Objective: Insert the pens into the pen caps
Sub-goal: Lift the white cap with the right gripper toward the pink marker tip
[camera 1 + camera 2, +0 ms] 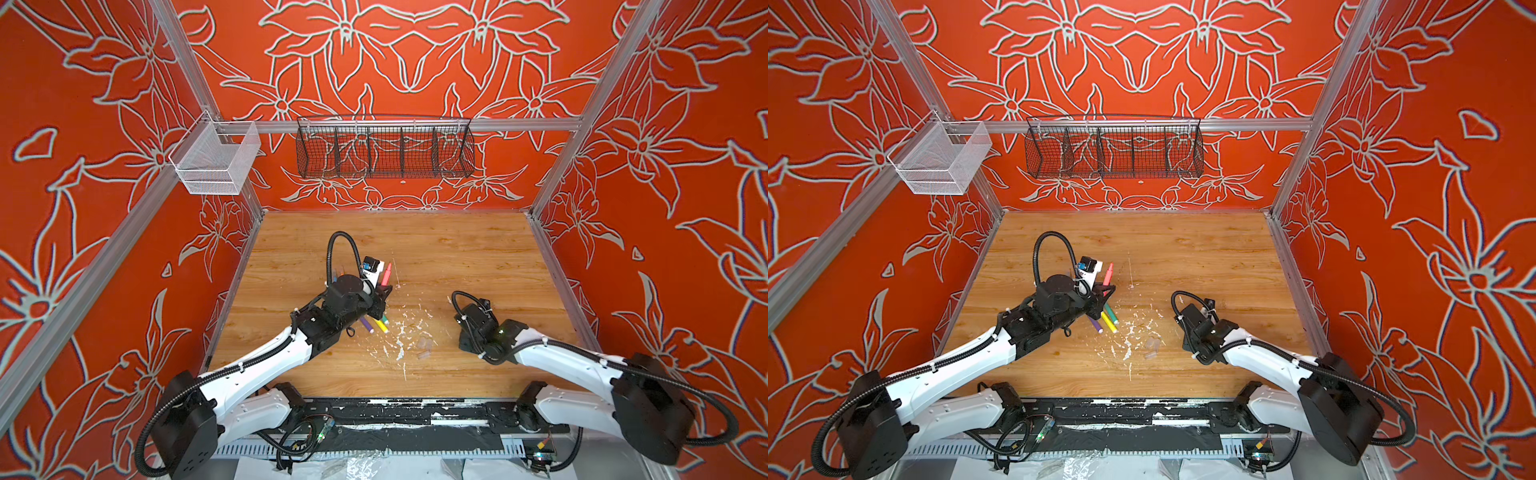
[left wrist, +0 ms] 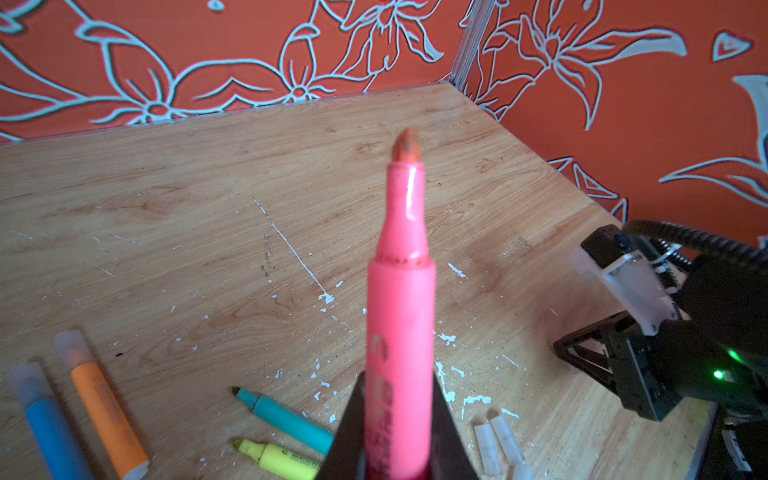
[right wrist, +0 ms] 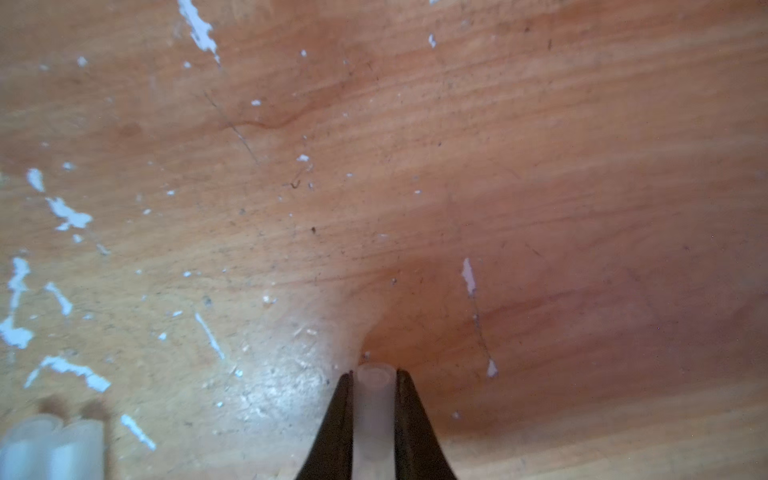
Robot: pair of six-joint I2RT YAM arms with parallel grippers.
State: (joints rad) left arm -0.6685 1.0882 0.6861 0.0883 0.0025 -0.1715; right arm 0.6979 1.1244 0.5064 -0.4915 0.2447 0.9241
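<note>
Wooden tabletop (image 1: 457, 257), pink pen (image 2: 401, 316) cut off between left fingers (image 2: 345, 436) — loose caps (image 1: 423, 344) faint.

Wooden table (image 1: 457, 249) with pens (image 2: 291, 422), caps (image 2: 486, 449)

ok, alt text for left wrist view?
The left tool grips an uncapped pink pen, tip pointing away over the wooden table. On it lie capped blue pen and orange pen, uncapped green pen and yellow pen, and loose clear caps.

Six pens (image 1: 387, 274): pink (image 2: 399, 332), blue (image 2: 50, 432), orange (image 2: 106, 415), green (image 2: 291, 422), yellow (image 2: 286, 457), purple (image 1: 366, 325). Six caps (image 2: 505, 436): two fitted, three loose, one gripped.
</note>
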